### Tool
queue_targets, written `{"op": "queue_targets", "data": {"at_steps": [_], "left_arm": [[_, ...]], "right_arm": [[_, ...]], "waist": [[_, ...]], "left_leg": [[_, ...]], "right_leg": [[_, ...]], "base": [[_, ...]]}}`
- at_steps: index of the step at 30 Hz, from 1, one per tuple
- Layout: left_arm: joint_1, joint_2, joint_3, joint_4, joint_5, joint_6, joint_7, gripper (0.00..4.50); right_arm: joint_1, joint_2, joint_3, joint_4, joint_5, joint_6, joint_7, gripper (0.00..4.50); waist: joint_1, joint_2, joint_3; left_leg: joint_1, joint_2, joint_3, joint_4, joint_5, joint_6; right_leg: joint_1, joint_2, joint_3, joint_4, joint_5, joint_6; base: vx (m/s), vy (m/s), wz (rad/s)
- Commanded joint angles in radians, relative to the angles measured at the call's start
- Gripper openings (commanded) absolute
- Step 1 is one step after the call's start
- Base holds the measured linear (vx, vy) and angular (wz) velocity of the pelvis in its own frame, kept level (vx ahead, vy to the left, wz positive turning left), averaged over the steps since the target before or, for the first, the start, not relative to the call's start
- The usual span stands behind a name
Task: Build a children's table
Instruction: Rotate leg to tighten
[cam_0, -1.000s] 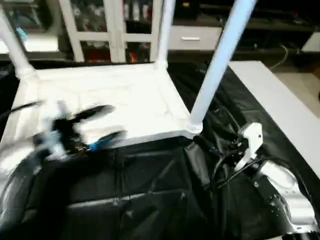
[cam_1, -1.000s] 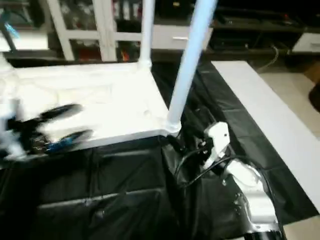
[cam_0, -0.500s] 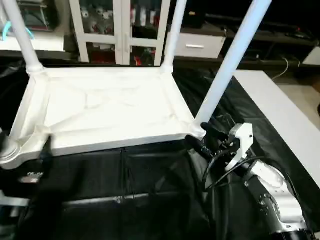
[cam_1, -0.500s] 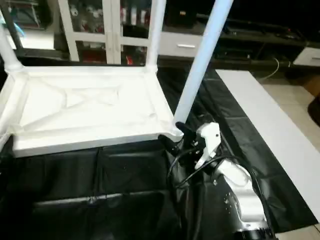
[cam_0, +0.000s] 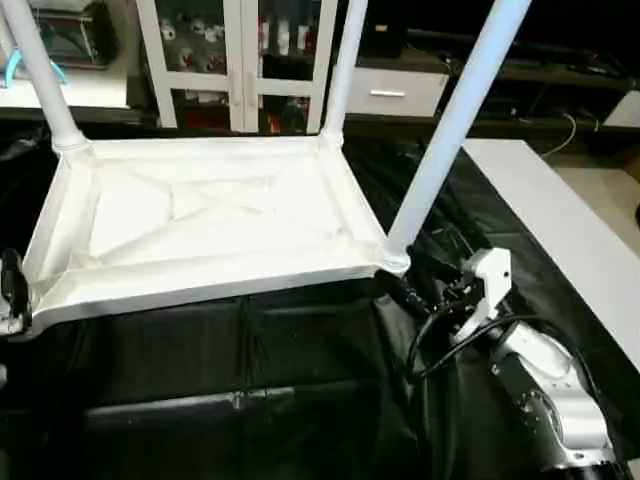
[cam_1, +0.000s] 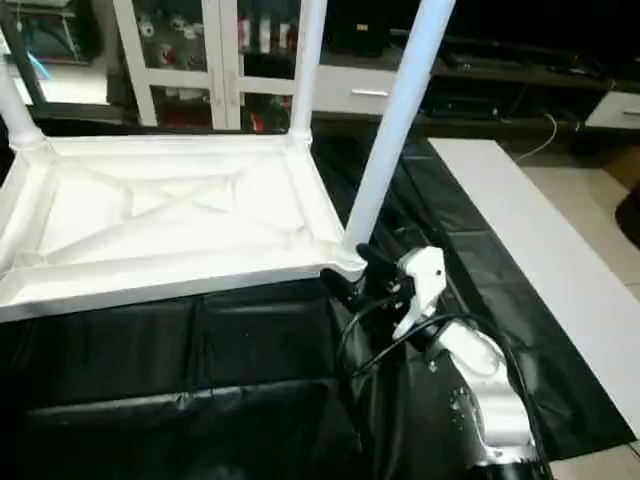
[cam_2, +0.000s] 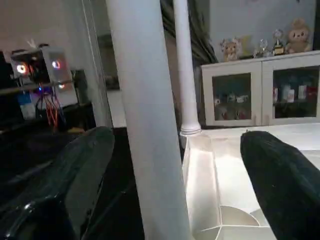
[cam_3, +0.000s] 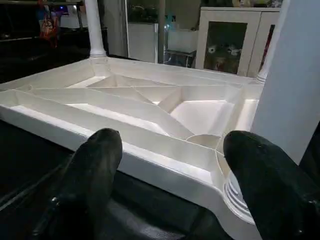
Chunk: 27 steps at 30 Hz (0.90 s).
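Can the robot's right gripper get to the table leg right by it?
Probably yes. The right gripper sits open beside the near-right leg where it joins the tabletop, with nothing between them.

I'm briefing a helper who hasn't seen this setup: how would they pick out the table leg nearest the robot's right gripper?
Find the white plastic square table top, lying upside down on the black sheet. At its corner nearest the right gripper stands a long tapered white tube leg. It looks thickest and leans right.
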Motion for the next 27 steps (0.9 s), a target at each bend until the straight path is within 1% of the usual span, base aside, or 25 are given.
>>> {"op": "queue_targets", "data": {"at_steps": [1, 2, 3, 4, 5, 6, 7, 8, 9, 10, 11, 12, 15, 16, 18, 19, 20, 21, 22, 23, 24, 25, 26, 27], "left_arm": [[-0.050, 0.028, -0.029, 0.036, -0.037, 0.065, 0.003, 4.46], [-0.050, 0.028, -0.029, 0.036, -0.037, 0.065, 0.003, 4.46], [-0.112, 0.077, -0.041, 0.092, -0.032, 0.100, -0.009, 4.46], [-0.112, 0.077, -0.041, 0.092, -0.032, 0.100, -0.009, 4.46], [-0.138, 0.102, -0.042, 0.120, -0.021, 0.114, -0.007, 4.46], [-0.153, 0.118, -0.042, 0.138, -0.014, 0.122, -0.003, 4.46], [-0.172, 0.136, -0.037, 0.160, -0.010, 0.137, 0.005, 4.46], [-0.189, 0.150, -0.030, 0.182, -0.005, 0.148, 0.017, 4.46], [-0.203, 0.158, -0.023, 0.197, -0.008, 0.154, 0.027, 4.46], [-0.213, 0.166, -0.020, 0.208, -0.009, 0.167, 0.035, 4.46], [-0.224, 0.170, -0.014, 0.218, -0.015, 0.174, 0.044, 4.46], [-0.231, 0.170, -0.011, 0.223, -0.022, 0.182, 0.049, 4.46], [-0.244, 0.179, -0.011, 0.237, -0.041, 0.201, 0.059, 4.46], [-0.247, 0.181, -0.011, 0.241, -0.046, 0.204, 0.059, 4.46], [-0.262, 0.183, -0.003, 0.261, -0.068, 0.209, 0.062, 4.46], [-0.275, 0.196, 0.008, 0.292, -0.081, 0.220, 0.062, 4.46], [-0.283, 0.202, 0.014, 0.307, -0.091, 0.222, 0.058, 4.46], [-0.288, 0.207, 0.019, 0.318, -0.099, 0.223, 0.055, 4.46], [-0.300, 0.216, 0.024, 0.338, -0.113, 0.219, 0.045, 4.46], [-0.306, 0.221, 0.026, 0.348, -0.120, 0.216, 0.039, 4.46], [-0.316, 0.228, 0.028, 0.361, -0.130, 0.209, 0.029, 4.46], [-0.323, 0.233, 0.027, 0.369, -0.135, 0.208, 0.023, 4.46], [-0.330, 0.238, 0.025, 0.376, -0.139, 0.208, 0.017, 4.46], [-0.345, 0.252, 0.018, 0.397, -0.145, 0.204, 0.000, 4.46]], "right_arm": [[0.002, -0.004, -0.014, 0.001, -0.007, -0.008, -0.007, 3.64], [0.002, -0.004, -0.014, 0.001, -0.007, -0.008, -0.007, 3.64], [0.002, -0.001, -0.011, -0.001, -0.008, -0.009, -0.009, 3.64], [0.002, -0.001, -0.011, -0.001, -0.008, -0.009, -0.009, 3.64], [0.002, 0.000, -0.010, -0.003, -0.008, -0.009, -0.011, 3.64], [0.003, 0.001, -0.010, -0.004, -0.008, -0.009, -0.011, 3.64], [0.004, 0.001, -0.011, -0.007, -0.009, -0.009, -0.013, 3.64], [0.007, 0.001, -0.013, -0.010, -0.008, -0.009, -0.015, 3.64], [0.009, 0.002, -0.014, -0.012, -0.008, -0.009, -0.017, 3.64], [0.013, 0.002, -0.015, -0.016, -0.008, -0.009, -0.018, 3.64], [0.019, 0.003, -0.014, -0.022, -0.008, -0.009, -0.020, 3.64], [0.025, 0.003, -0.013, -0.028, -0.009, -0.009, -0.021, 3.64], [0.034, 0.006, -0.010, -0.036, -0.010, -0.008, -0.025, 3.64], [0.036, 0.006, -0.009, -0.037, -0.010, -0.007, -0.026, 3.64], [0.038, 0.007, -0.005, -0.038, -0.012, -0.005, -0.026, 3.64], [0.037, 0.006, -0.004, -0.035, -0.012, -0.004, -0.025, 3.64], [0.035, 0.006, -0.004, -0.033, -0.012, -0.004, -0.024, 3.64], [0.033, 0.005, -0.004, -0.031, -0.012, -0.004, -0.024, 3.64], [0.031, 0.005, -0.005, -0.029, -0.011, -0.003, -0.023, 3.64], [0.029, 0.005, -0.005, -0.028, -0.011, -0.003, -0.023, 3.64], [0.027, 0.004, -0.005, -0.026, -0.011, -0.003, -0.022, 3.64], [0.025, 0.004, -0.005, -0.025, -0.011, -0.002, -0.022, 3.64], [0.024, 0.004, -0.005, -0.025, -0.011, -0.002, -0.022, 3.64], [0.020, 0.004, -0.005, -0.024, -0.011, -0.001, -0.021, 3.64]], "waist": [[-0.001, 0.035, -0.045], [-0.001, 0.035, -0.045], [0.000, 0.036, -0.046], [0.000, 0.036, -0.048], [-0.001, 0.034, -0.046], [0.000, 0.035, -0.046], [0.001, 0.054, -0.048], [-0.003, 0.045, -0.048], [-0.003, 0.048, -0.048], [-0.003, 0.047, -0.049], [-0.003, 0.052, -0.049], [-0.002, 0.050, -0.049], [-0.002, 0.051, -0.050], [-0.003, 0.050, -0.050], [-0.002, 0.050, -0.050], [-0.002, 0.051, -0.050], [-0.002, 0.047, -0.050], [-0.002, 0.049, -0.051], [-0.002, 0.049, -0.050], [-0.001, 0.046, -0.052], [-0.001, 0.048, -0.052], [-0.002, 0.048, -0.052], [-0.002, 0.044, -0.052], [-0.002, 0.046, -0.053]], "left_leg": [[0.025, 0.012, -0.006, -0.084, -0.342, -0.021], [0.025, 0.012, -0.006, -0.084, -0.342, -0.021], [0.025, 0.011, -0.007, -0.084, -0.330, -0.021], [0.026, 0.011, -0.006, -0.083, -0.323, -0.021], [0.023, 0.010, -0.007, -0.084, -0.319, -0.019], [0.024, 0.010, -0.007, -0.084, -0.321, -0.019], [0.027, 0.010, -0.009, -0.084, -0.325, -0.026], [0.024, 0.010, -0.008, -0.084, -0.317, -0.026], [0.027, 0.008, -0.007, -0.083, -0.332, -0.027], [0.026, 0.009, -0.008, -0.084, -0.335, -0.028], [0.025, 0.010, -0.009, -0.085, -0.338, -0.032], [0.026, 0.010, -0.008, -0.083, -0.339, -0.031], [0.024, 0.010, -0.009, -0.085, -0.339, -0.030], [0.024, 0.010, -0.009, -0.084, -0.337, -0.029], [0.026, 0.008, -0.007, -0.084, -0.340, -0.028], [0.026, 0.009, -0.007, -0.084, -0.343, -0.028], [0.025, 0.008, -0.007, -0.084, -0.340, -0.027], [0.025, 0.009, -0.008, -0.085, -0.337, -0.028], [0.024, 0.009, -0.009, -0.086, -0.334, -0.030], [0.025, 0.007, -0.008, -0.084, -0.327, -0.027], [0.026, 0.008, -0.008, -0.084, -0.323, -0.028], [0.026, 0.009, -0.008, -0.084, -0.320, -0.028], [0.024, 0.009, -0.008, -0.085, -0.316, -0.026], [0.025, 0.009, -0.007, -0.084, -0.309, -0.025]], "right_leg": [[0.008, -0.026, 0.017, -0.070, -0.122, -0.126], [0.008, -0.026, 0.017, -0.070, -0.122, -0.126], [0.010, -0.025, 0.015, -0.070, -0.111, -0.128], [0.009, -0.025, 0.016, -0.068, -0.100, -0.130], [0.013, -0.026, 0.015, -0.068, -0.097, -0.133], [0.012, -0.026, 0.015, -0.068, -0.103, -0.134], [0.011, -0.028, 0.016, -0.065, -0.105, -0.137], [0.013, -0.025, 0.014, -0.065, -0.084, -0.142], [0.011, -0.026, 0.014, -0.067, -0.099, -0.145], [0.013, -0.027, 0.014, -0.066, -0.104, -0.147], [0.014, -0.029, 0.015, -0.067, -0.111, -0.151], [0.013, -0.029, 0.015, -0.067, -0.110, -0.154], [0.014, -0.030, 0.014, -0.067, -0.111, -0.160], [0.014, -0.030, 0.015, -0.067, -0.109, -0.161], [0.012, -0.029, 0.015, -0.068, -0.118, -0.162], [0.012, -0.029, 0.015, -0.068, -0.121, -0.162], [0.012, -0.029, 0.015, -0.069, -0.124, -0.160], [0.014, -0.029, 0.015, -0.067, -0.123, -0.158], [0.015, -0.030, 0.015, -0.067, -0.121, -0.159], [0.013, -0.030, 0.015, -0.067, -0.118, -0.159], [0.013, -0.029, 0.015, -0.066, -0.107, -0.161], [0.014, -0.030, 0.015, -0.065, -0.095, -0.165], [0.015, -0.030, 0.014, -0.065, -0.093, -0.166], [0.015, -0.030, 0.015, -0.063, -0.086, -0.167]], "base": [[0.000, 0.000, 0.00], [0.000, 0.000, 0.00], [0.000, 0.000, 0.00], [0.000, 0.000, 0.00], [0.000, 0.000, 0.00], [0.000, 0.000, 0.00], [0.000, 0.000, 0.00], [0.000, 0.000, 0.00], [0.000, 0.000, 0.00], [0.000, 0.000, 0.00], [0.000, 0.000, 0.00], [0.000, 0.000, 0.00], [0.000, 0.000, 0.00], [0.000, 0.000, 0.00], [0.000, 0.000, 0.00], [0.000, 0.000, 0.00], [0.000, 0.000, 0.00], [0.000, 0.000, 0.00], [0.000, 0.000, 0.00], [0.000, 0.000, 0.00], [0.000, 0.000, 0.00], [0.000, 0.000, 0.00], [0.000, 0.000, 0.00], [0.000, 0.000, 0.00]]}}
